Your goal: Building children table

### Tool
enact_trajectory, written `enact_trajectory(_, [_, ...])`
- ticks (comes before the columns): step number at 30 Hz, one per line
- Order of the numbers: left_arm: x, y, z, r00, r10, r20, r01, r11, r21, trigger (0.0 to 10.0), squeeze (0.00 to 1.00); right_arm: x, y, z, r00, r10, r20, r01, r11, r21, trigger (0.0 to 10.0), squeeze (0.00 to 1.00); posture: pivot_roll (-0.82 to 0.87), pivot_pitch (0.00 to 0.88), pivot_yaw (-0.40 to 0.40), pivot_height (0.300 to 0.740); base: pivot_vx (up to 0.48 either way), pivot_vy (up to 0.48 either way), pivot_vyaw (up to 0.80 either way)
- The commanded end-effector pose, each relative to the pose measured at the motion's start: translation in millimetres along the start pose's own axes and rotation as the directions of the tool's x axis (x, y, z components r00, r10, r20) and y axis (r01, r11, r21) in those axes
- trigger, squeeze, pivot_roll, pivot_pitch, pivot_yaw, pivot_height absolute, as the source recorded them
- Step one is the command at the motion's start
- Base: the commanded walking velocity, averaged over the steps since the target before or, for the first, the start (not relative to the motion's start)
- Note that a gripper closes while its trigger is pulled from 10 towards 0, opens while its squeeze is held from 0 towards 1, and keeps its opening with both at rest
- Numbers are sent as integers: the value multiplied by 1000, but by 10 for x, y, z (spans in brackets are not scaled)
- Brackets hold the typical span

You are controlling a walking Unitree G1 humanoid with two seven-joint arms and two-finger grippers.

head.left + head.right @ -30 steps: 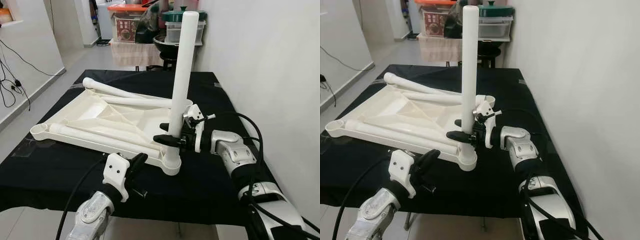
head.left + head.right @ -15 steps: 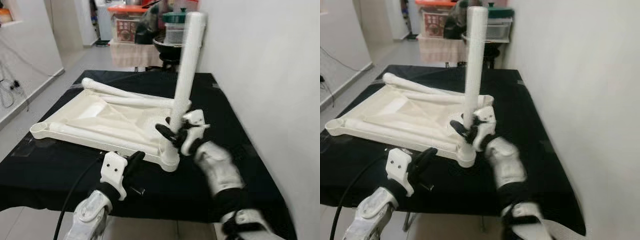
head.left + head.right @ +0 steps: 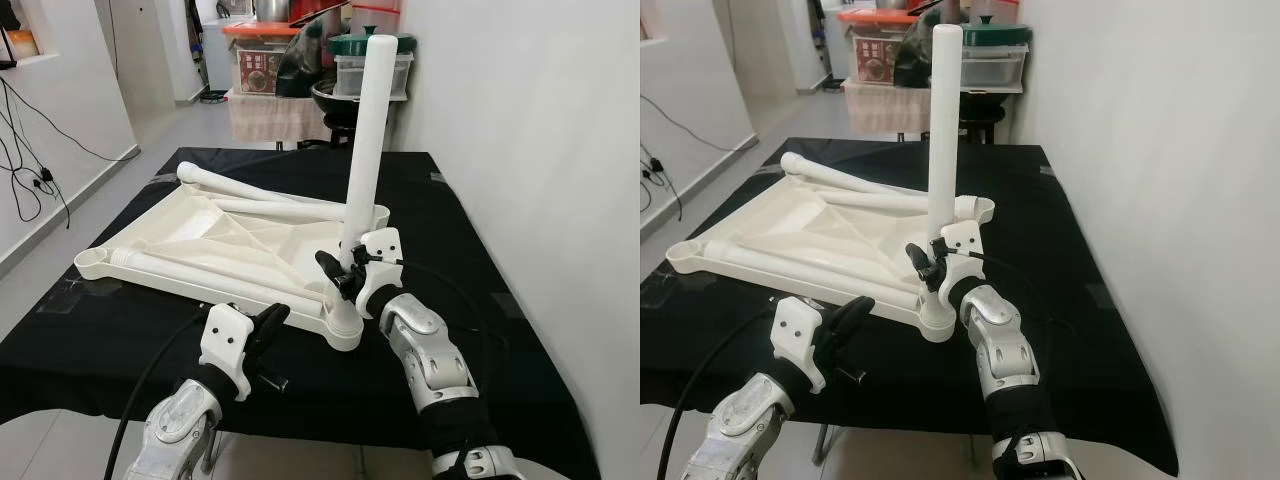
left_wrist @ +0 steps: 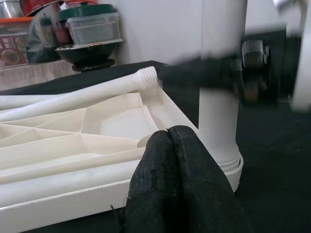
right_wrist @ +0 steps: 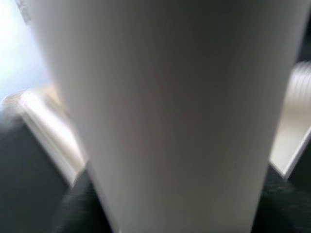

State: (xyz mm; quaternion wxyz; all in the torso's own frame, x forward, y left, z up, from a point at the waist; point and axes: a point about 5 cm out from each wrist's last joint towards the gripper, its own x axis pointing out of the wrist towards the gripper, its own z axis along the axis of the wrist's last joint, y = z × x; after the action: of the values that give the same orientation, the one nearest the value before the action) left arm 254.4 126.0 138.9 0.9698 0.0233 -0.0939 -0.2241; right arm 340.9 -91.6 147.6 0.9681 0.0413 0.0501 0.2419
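White plastic leg (image 3: 364, 150) stands upright in the near corner socket of the upturned tabletop (image 3: 215, 240), my right gripper (image 3: 340, 272) clamped round its base — a skewed twist could cross-thread it — left gripper (image 3: 268, 325) pinched empty just beside that corner.

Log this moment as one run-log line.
right gripper: gripping upright leg | left gripper: shut, idle | tabletop: upside down on black cloth

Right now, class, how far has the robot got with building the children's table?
Done: one white leg stands upright in a corner socket of the upturned tabletop. In hand: the right claw grips that leg low down; the left claw hovers shut by the tabletop's near edge. Left: three loose legs lie on the tabletop, unfitted.
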Motion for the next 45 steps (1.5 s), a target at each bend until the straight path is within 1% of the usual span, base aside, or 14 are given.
enact_trajectory(1, [7,3,-21,1000,-3,-14,3,1000,-7,10000,0,-13,44,37,997,74,-3,-74,997,-12,10000,1000,-18,0,-18,740,0,0,0])
enact_trajectory(5, [10,-1,-22,1000,-5,-15,5,1000,-9,10000,0,-6,102,152,973,230,19,-229,972,-57,10000,1000,-14,0,-20,740,0,0,0])
enact_trajectory(6, [14,-5,-23,1000,-7,-14,7,1000,-12,10000,0,-19,117,276,906,422,11,-417,899,-135,10000,831,-13,0,-24,740,0,0,0])
enact_trajectory(8, [14,-5,-23,1000,-7,-14,7,1000,-12,10000,0,-19,117,276,906,422,11,-417,899,-135,10000,831,-13,0,-24,740,0,0,0])
enact_trajectory(9, [16,-8,-24,1000,-7,-14,7,1000,-13,10000,0,-26,90,318,874,486,-9,-480,859,-176,10000,318,-11,0,-28,740,0,0,0])
enact_trajectory(10, [18,-10,-25,1000,-7,-14,7,1000,-14,10000,0,-27,48,356,848,529,-30,-523,825,-216,10000,0,-10,0,-29,740,0,0,0])
enact_trajectory(18, [21,-18,-25,1000,-5,-13,5,1000,-15,10000,0,47,-200,543,811,583,-46,-579,791,-198,10000,0,4,0,-35,740,0,0,0])
enact_trajectory(20, [19,-25,-30,1000,-8,-16,8,1000,-17,10000,0,31,-296,521,768,633,-100,-640,750,-168,10000,0,9,0,-37,740,0,0,0])
enact_trajectory(24, [18,-29,-31,1000,-9,-16,9,1000,-18,10000,0,12,-340,498,746,653,-128,-666,730,-156,9843,0,11,0,-39,740,0,0,0])
enact_trajectory(26, [16,-32,-32,1000,-9,-17,8,1000,-18,10000,0,-3,-371,500,736,667,-120,-677,723,-136,0,0,12,0,-41,740,0,0,0])
enact_trajectory(37, [3,-42,-42,1000,-13,-20,12,1000,-21,10000,0,-22,-421,472,742,666,-78,-670,732,-123,0,0,6,0,-31,740,0,0,0])
enact_trajectory(43, [-12,-44,-40,1000,-11,-21,10,1000,-19,10000,0,-26,-483,367,854,519,-30,-519,846,-120,0,0,7,0,-45,740,0,0,0])
enact_trajectory(44, [-23,-43,-37,1000,-10,-21,9,1000,-18,10000,0,12,-452,272,919,394,-30,-394,911,-122,0,0,10,0,-52,740,0,0,0])
enact_trajectory(45, [-32,-35,-33,1000,-8,-21,8,1000,-17,10000,0,22,-382,96,998,-12,58,12,1000,-9,0,0,2,0,-49,740,0,0,0])
